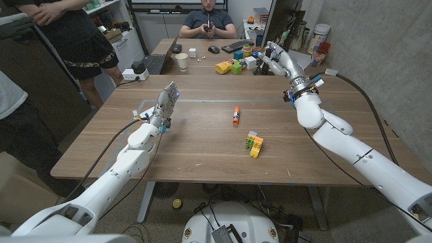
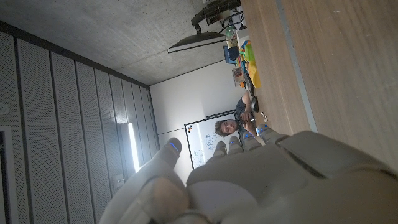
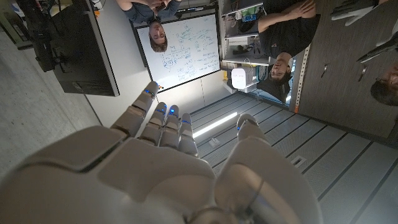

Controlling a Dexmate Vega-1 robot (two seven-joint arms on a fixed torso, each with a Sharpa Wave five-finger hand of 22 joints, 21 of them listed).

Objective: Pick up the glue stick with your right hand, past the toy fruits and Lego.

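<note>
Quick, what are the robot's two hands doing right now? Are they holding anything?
Left hand: open, fingers forward, holding nothing.
Right hand: open, raised above the table, holding nothing. The glue stick lies untouched on the table.

A white paper cup (image 1: pixel 182 61) stands on the brown wooden table (image 1: pixel 202 152), well beyond the fingers (image 1: pixel 170 92) of the left hand (image 1: pixel 165 102). A black keyboard (image 1: pixel 236 46) and a black mouse (image 1: pixel 214 49) lie near the fingers (image 1: pixel 270 51) of the right hand (image 1: pixel 277 61). Beyond them sits a person in a dark shirt (image 1: pixel 209 23).
</note>
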